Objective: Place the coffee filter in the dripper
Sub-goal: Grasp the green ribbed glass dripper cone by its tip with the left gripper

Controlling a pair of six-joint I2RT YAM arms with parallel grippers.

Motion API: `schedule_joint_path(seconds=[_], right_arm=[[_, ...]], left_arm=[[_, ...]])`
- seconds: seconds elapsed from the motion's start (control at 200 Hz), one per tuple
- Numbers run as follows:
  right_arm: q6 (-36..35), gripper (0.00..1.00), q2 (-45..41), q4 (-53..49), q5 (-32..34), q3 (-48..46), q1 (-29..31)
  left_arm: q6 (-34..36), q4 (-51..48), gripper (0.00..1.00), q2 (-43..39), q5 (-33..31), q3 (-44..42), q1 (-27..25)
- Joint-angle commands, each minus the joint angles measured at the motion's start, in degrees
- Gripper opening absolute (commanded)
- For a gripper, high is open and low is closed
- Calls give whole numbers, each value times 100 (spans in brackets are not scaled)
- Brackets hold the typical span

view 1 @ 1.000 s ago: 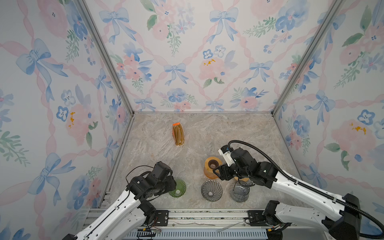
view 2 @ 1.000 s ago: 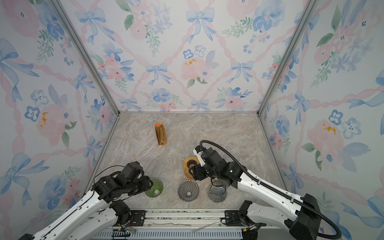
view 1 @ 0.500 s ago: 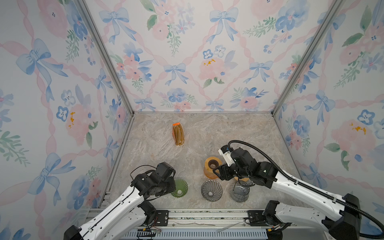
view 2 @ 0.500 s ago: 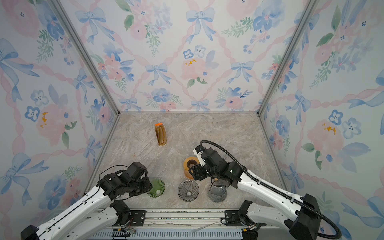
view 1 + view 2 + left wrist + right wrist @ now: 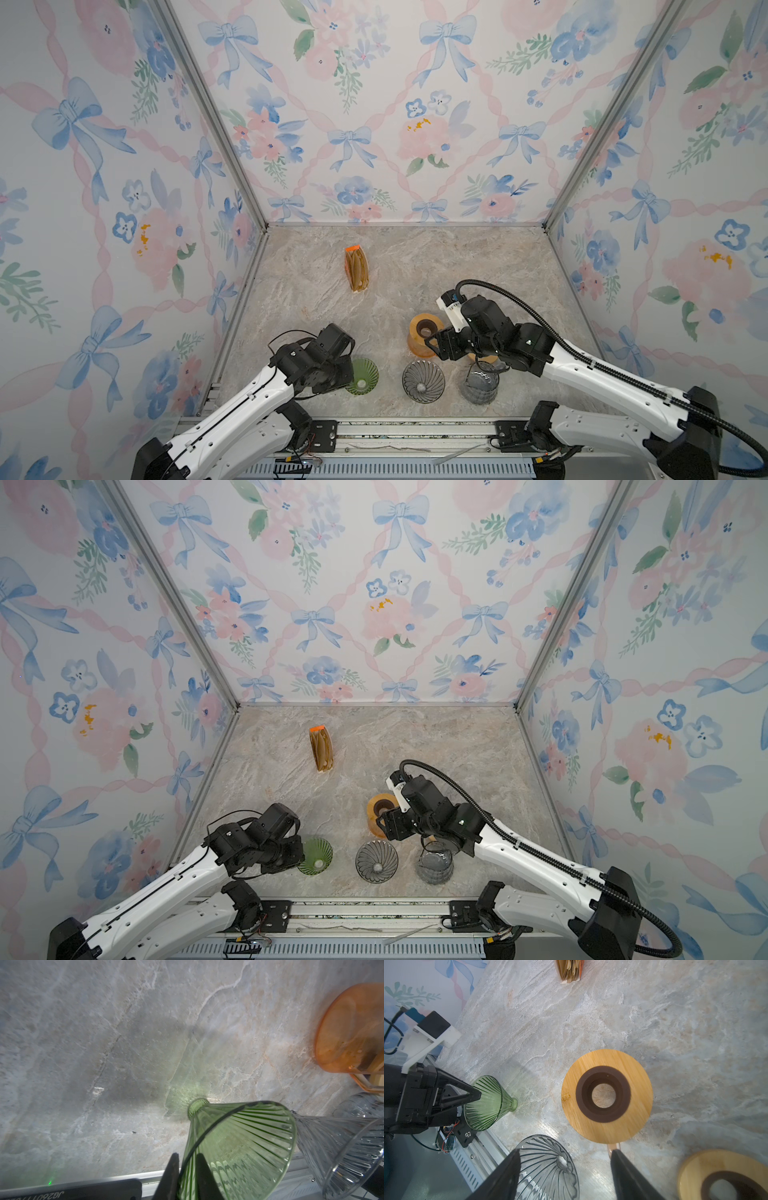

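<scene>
Now, one filter pack, left end effector pinching green dripper, right end effector wide

near row: left dripper, middle dripper, glass jug, left to right along the table's near edge
carafe: just behind the middle dripper, pretty close
filter pack: way farther back, roughly in line with the left dripper, well apart from everything else

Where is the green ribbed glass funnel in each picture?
In a top view: green ribbed glass funnel, leftmost in the front row.
In a top view: funnel likewise.
Left wrist: funnel close up, rim between the fingers.
Right wrist: funnel at the left gripper.
Shared: clear ribbed glass funnel beside it.
</scene>
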Motion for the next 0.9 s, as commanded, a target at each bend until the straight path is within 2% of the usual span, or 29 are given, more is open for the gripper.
schedule_joint_path(seconds=[0.0,0.44,0.595,0.8,0.895], right_arm=[[67,71,-40,81,36,23,46],[162,73,-31,78,-12,-13,-94],[203,80,-136,79,-3,2,-152],[168,100,-506,-212,211,153,-413],[49,96,-725,-411,370,269,-548]], left_arm=[[163,33,17,33,54,-61,-33],[207,298,9,35,153,-82,-51],[224,368,6,8,148,-73,-54],[341,523,3,-37,107,110,-33],[509,524,3,71,104,356,10]])
